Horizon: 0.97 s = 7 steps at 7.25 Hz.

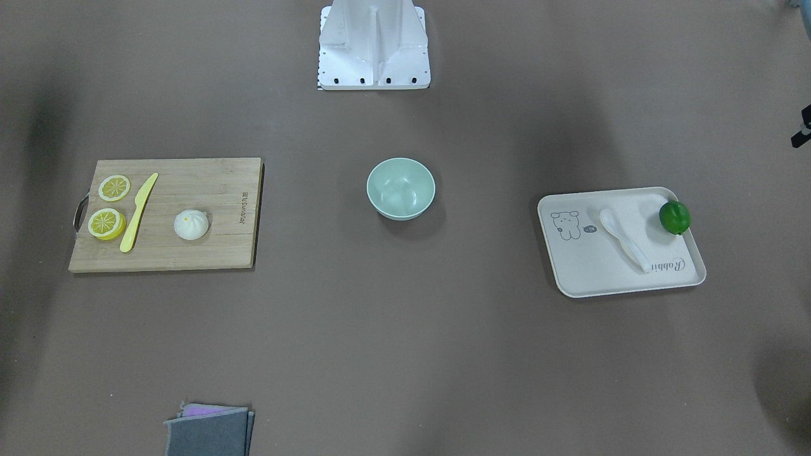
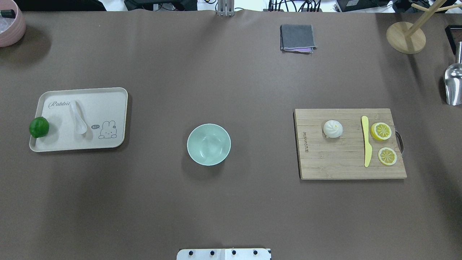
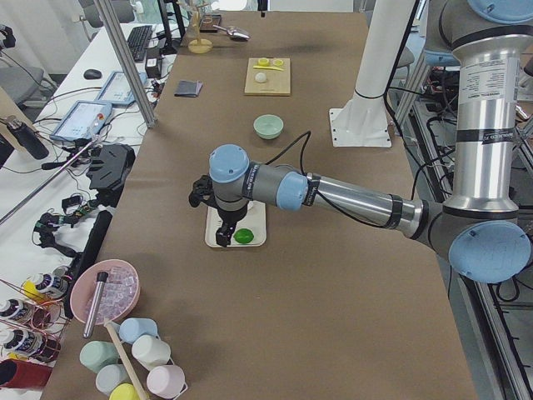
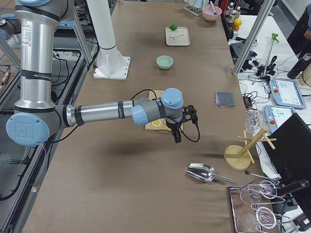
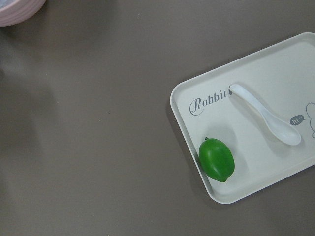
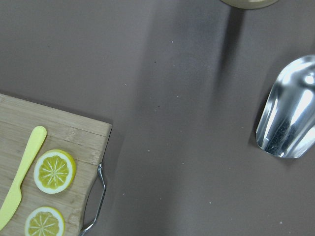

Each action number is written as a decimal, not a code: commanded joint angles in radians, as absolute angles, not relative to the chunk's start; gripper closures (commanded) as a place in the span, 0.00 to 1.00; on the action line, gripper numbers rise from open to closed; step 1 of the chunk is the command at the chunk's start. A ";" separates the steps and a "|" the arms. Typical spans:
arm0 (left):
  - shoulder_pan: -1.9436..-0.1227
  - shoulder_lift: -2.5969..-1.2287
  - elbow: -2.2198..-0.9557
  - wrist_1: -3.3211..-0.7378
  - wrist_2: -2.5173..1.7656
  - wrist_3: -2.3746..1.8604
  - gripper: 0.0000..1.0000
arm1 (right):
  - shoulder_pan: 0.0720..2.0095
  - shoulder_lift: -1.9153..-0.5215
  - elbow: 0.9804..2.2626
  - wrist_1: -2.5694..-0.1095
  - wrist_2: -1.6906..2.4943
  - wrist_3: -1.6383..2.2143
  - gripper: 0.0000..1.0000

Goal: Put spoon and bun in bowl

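The white spoon (image 2: 78, 119) lies on a cream tray (image 2: 108, 104) at the table's left, scoop toward the rabbit drawing; it also shows in the left wrist view (image 5: 266, 115). The white pleated bun (image 2: 332, 129) sits on a wooden cutting board (image 2: 325, 162) at the right. The mint-green bowl (image 2: 208, 144) stands empty in the middle. My left gripper (image 3: 221, 237) hangs above the tray's lime end, seen in the exterior left view and at the front view's right edge. My right gripper (image 4: 176, 138) hangs beyond the board's handle end, seen in the exterior right view and at the exterior left view's top edge. I cannot tell whether either is open or shut.
A green lime (image 2: 39, 127) rests on the tray's outer edge. A yellow knife (image 2: 366, 141) and two lemon slices (image 2: 381, 131) lie on the board. A folded grey cloth (image 2: 296, 38), a metal scoop (image 2: 453, 85), a wooden stand (image 2: 405, 38) and a pink bowl (image 2: 11, 25) sit at the far side.
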<state>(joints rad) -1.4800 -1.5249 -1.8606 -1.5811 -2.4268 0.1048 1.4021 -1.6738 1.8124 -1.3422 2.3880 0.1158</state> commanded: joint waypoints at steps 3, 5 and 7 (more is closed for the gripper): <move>-1.470 -1.591 -1.862 -1.589 -2.457 0.043 0.03 | 1.301 -1.646 1.877 -1.339 2.419 0.252 0.02; -1.377 -1.675 -1.835 -1.594 -2.458 -0.206 0.02 | 1.186 -1.576 1.908 -1.339 2.410 0.438 0.01; -1.245 -1.776 -1.806 -1.597 -2.372 -0.351 0.02 | 1.093 -1.516 1.913 -1.341 2.370 0.510 0.02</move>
